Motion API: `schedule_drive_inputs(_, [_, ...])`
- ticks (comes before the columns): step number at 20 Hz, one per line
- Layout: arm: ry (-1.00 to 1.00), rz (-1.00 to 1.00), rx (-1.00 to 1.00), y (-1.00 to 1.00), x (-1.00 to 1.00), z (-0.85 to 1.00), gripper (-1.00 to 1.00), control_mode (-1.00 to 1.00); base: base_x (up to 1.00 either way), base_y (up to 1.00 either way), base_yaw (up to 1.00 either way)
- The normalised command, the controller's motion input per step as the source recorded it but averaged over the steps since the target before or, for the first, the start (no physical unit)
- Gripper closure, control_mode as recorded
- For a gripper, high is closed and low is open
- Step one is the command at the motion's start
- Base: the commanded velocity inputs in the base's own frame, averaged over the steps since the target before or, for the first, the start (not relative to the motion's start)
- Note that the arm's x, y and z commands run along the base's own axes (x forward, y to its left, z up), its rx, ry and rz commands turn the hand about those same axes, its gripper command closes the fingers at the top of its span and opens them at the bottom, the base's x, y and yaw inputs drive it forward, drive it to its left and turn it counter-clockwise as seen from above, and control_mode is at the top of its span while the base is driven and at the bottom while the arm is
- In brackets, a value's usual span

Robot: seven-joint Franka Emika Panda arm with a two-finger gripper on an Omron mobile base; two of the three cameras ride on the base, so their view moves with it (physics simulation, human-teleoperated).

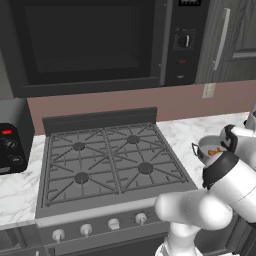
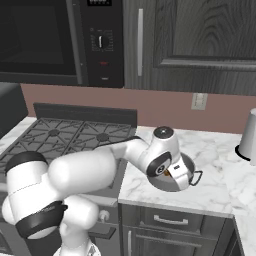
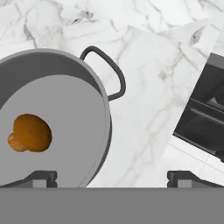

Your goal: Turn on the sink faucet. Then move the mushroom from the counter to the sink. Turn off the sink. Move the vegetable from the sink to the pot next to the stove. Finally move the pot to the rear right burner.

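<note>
Inside the grey pot (image 3: 94, 113), a brown-orange mushroom (image 3: 30, 133); small, rounded.

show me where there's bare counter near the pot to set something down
Free: marble counter between the pot and the white appliance at right, and behind the pot toward the wall. Crowded: the pot's stove side, where the arm and open gripper hang over it.
</note>
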Motion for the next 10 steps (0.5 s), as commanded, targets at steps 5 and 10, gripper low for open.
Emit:
schedule_drive_inputs(5, [0.0,0.0,0.09,-0.04,0.0,-0.07,-1.0,-1.0,0.0,0.0,0.0])
schedule_drive_inputs(10, [0.0,0.0,0.05,0.0,0.0,-0.11,-1.0,-1.0,0.0,0.0,0.0])
